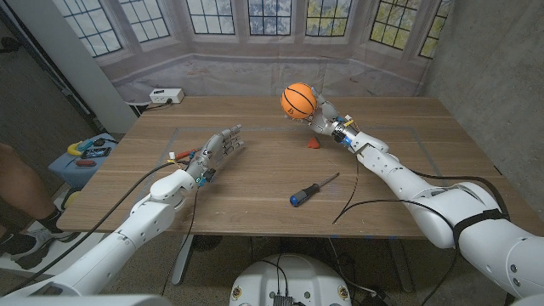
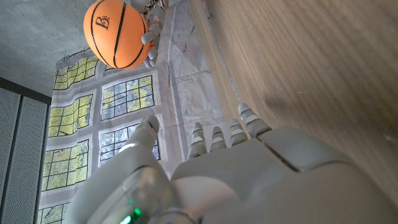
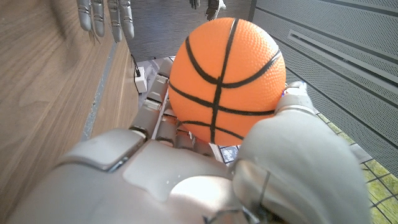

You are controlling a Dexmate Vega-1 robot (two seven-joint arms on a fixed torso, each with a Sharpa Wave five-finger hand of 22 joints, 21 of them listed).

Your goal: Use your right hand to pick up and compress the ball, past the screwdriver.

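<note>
Ball [image 1: 298, 100] gripped in right hand [image 1: 325, 120], off table [image 1: 255, 191]; head view adds screwdriver [image 1: 313, 189], left hand [image 1: 217, 148] empty, fingers apart.

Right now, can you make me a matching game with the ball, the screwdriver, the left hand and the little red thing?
Things:
1. ball
2. screwdriver
3. left hand
4. red thing

States:
A. lies on the table, blue handle
B. holds nothing, fingers apart
C. held up off the table in the right hand
D. sits on the table below the ball

Pairs: 1-C, 2-A, 3-B, 4-D
</note>
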